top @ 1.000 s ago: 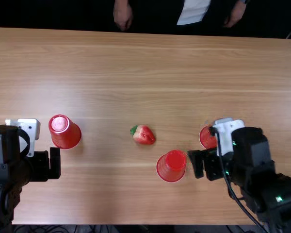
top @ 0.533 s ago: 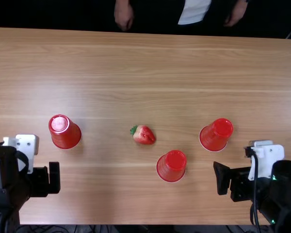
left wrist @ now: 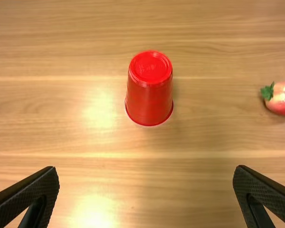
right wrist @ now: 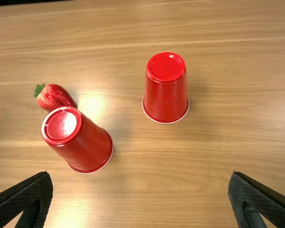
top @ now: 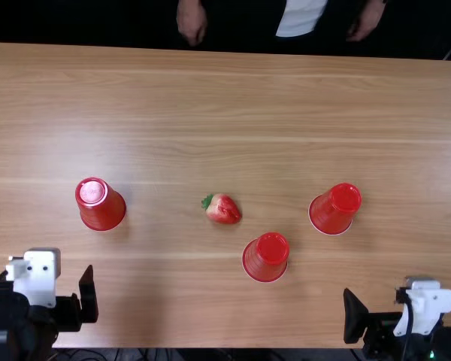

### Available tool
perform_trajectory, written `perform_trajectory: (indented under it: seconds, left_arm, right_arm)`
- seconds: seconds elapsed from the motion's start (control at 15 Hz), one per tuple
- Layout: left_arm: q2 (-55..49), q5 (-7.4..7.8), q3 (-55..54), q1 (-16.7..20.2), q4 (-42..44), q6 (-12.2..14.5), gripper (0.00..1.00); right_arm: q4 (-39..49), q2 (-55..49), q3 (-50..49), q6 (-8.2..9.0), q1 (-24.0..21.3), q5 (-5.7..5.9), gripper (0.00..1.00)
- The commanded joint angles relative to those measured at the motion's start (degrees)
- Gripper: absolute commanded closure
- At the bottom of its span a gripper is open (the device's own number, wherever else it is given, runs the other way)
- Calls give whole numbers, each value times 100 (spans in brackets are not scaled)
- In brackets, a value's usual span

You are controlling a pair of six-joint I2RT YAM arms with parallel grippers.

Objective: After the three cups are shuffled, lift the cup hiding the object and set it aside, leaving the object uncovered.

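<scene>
Left gripper (left wrist: 145,169) and right gripper (right wrist: 140,175), fingers spread wide, held and touched nothing. The strawberry (top: 223,209), red, glossy and green-leafed, lay uncovered. Three smooth, tapered red plastic cups stood inverted around it: nearest cup (top: 265,256) just beside the strawberry, second cup (top: 334,208) farther right, third cup (top: 99,203) well left. Wood-grain table (top: 225,113) beneath.

Three red cups stand upside down on the tabletop (top: 225,98): the left cup (top: 100,204) at centre left, the right cup (top: 334,209) at centre right, and the middle cup (top: 265,256) just below mid-frame. An uncovered strawberry (top: 222,208) lies at mid-frame, touching none of them. The left hand (top: 87,289) sits at lower left and the right hand (top: 352,314) at lower right, both well apart from the cups.
</scene>
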Motion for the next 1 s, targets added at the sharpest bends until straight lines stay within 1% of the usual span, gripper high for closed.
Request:
perform_trajectory:
  seconds: [0.0, 0.07, 0.2, 0.27, 0.33, 0.4, 0.47, 0.6, 0.67, 0.73, 0.8, 0.87, 0.93]
  left_arm:
    - [-325, -20, -338, 41, 81, 27, 0]
    - [-571, 33, -611, 41, 260, 27, 0]
    - [-1169, 85, -1173, -3, 893, 27, 0]
    - [-1397, 138, -1393, -38, 1030, 27, 0]
    - [-1590, 244, -1551, -73, 1051, 27, 0]
    - [-1757, 286, -1753, -73, 1072, 27, 0]
    - [-1933, 286, -1929, -65, 1156, 27, 0]
    - [-2452, 265, -2333, -65, 1684, 38, 0]
    - [-2698, 233, -2588, -56, 1916, 48, 0]
    - [-2768, 201, -2773, -38, 2116, 69, 0]
    - [-2768, 212, -2940, -21, 2348, 69, 0]
    - [-2768, 254, -3080, -29, 2633, 80, 0]
    - [-2768, 265, -3203, -29, 2928, 80, 0]
  right_arm:
    - [38, -391, -255, 35, -183, 34, 0]
    - [59, -699, -413, 46, -245, 34, 0]
    - [185, -1314, -808, 35, -245, 45, 0]
    - [206, -1630, -1010, 46, -253, 45, 0]
    - [228, -1929, -1221, 56, -271, 45, 0]
    - [249, -2263, -1424, 46, -333, 55, 0]
    - [333, -2290, -1617, 25, -429, 87, 0]
    - [681, -2290, -1951, 14, -464, 108, 0]
    - [955, -2290, -2100, 4, -464, 108, 0]
    - [1567, -2290, -2285, -7, -464, 108, 0]
    - [2295, -2290, -2469, -7, -473, 108, 0]
    - [2980, -2290, -2654, 4, -482, 108, 0]
    - [3518, -2290, -2830, 4, -482, 119, 0]
